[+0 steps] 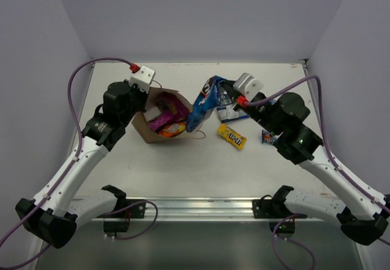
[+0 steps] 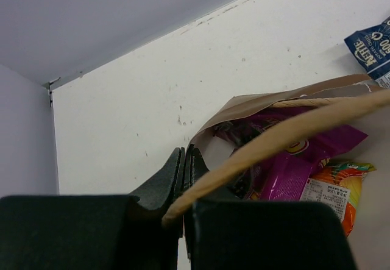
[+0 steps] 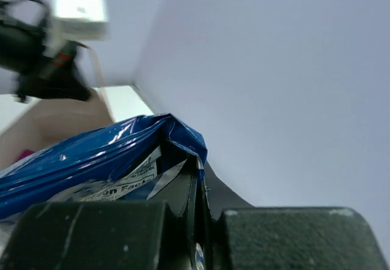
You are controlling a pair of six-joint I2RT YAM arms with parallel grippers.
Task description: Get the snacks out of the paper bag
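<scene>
The left tool [image 2: 183, 160] is closed narrowly on the brown rim of the paper bag [image 1: 141, 127], which is set left of centre on the desk [image 1: 183, 172] with its mouth spread open. Magenta pouches [image 2: 292, 166] and an orange packet [image 2: 332, 188] are seen inside it. The right tool [image 3: 198, 181] is clamped on an upper corner of the blue chip bag [image 1: 203, 105], which is hung just beside the paper bag's mouth. A yellow bar [image 1: 232, 136] and a small blue wrapper [image 1: 269, 138] are laid on the desk, apart from the paper bag.
</scene>
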